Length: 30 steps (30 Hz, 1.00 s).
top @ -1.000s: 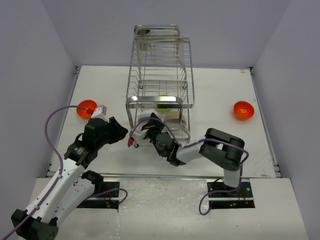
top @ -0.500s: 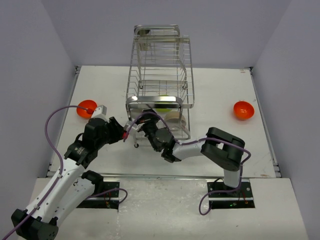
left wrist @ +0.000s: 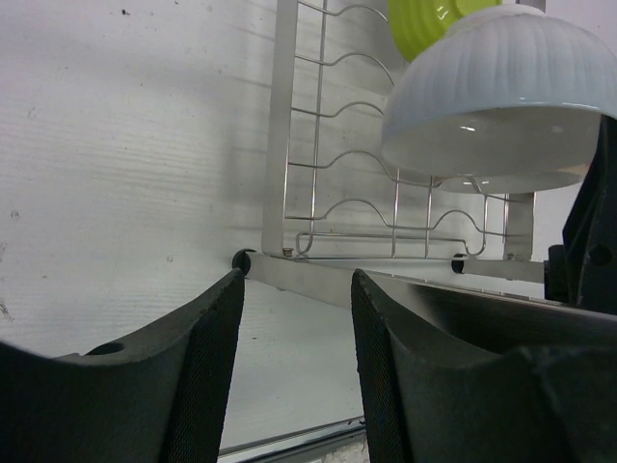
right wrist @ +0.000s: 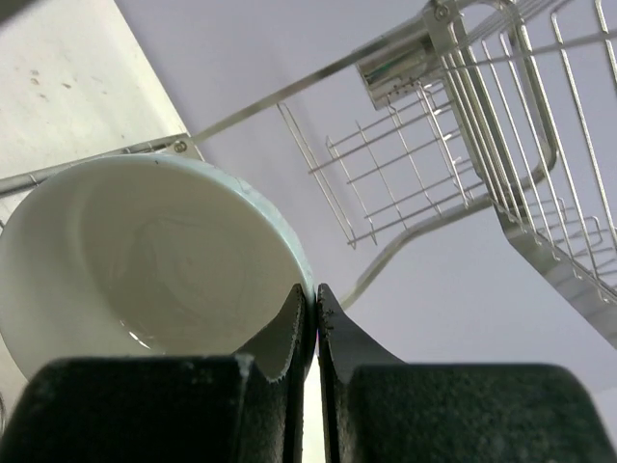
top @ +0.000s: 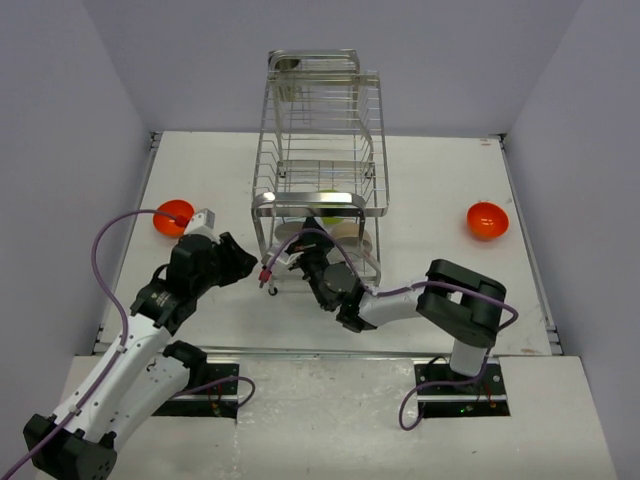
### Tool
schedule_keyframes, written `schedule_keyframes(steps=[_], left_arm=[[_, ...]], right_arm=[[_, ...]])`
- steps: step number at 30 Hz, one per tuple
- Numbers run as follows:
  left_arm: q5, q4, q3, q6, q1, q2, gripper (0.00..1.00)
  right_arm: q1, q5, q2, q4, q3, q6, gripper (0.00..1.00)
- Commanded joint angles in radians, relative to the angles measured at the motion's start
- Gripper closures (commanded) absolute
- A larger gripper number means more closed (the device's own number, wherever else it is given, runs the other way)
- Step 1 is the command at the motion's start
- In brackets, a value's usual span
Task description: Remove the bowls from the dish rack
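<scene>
At rack (top: 320, 130) lower tier, front-left: right gripper (right wrist: 315, 289) clenched on white bowl (right wrist: 145, 260) rim; left gripper (left wrist: 297, 287) released, empty, just left of rack.

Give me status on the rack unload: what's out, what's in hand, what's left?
Done: two orange bowls sit on the table, one left, one right. In hand: the right gripper is pinched shut on the rim of the white bowl by the dish rack; the left gripper is open, facing it. Left: the lime-green bowl and beige bowl, both in the rack's lower tier.
</scene>
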Motion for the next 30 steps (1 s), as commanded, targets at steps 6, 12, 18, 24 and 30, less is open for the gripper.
schedule_keyframes(steps=[6, 12, 18, 24, 30], left_arm=[[-0.034, 0.045, 0.045, 0.007, -0.003, 0.024, 0.50], [-0.050, -0.003, 0.088, 0.015, -0.003, 0.004, 0.50], [-0.051, -0.084, 0.143, 0.027, -0.003, -0.044, 0.49], [-0.039, -0.136, 0.168, 0.036, -0.003, -0.082, 0.49], [0.002, -0.162, 0.180, 0.049, -0.003, -0.094, 0.50]], right_arm=[[0.096, 0.102, -0.137, 0.420, -0.054, 0.003, 1.00], [0.171, 0.177, -0.171, 0.420, -0.068, 0.004, 1.00], [0.230, 0.254, -0.205, 0.420, -0.097, 0.020, 1.00], [0.317, 0.357, -0.265, 0.418, -0.125, 0.012, 1.00], [0.443, 0.512, -0.312, 0.417, -0.116, 0.000, 1.00]])
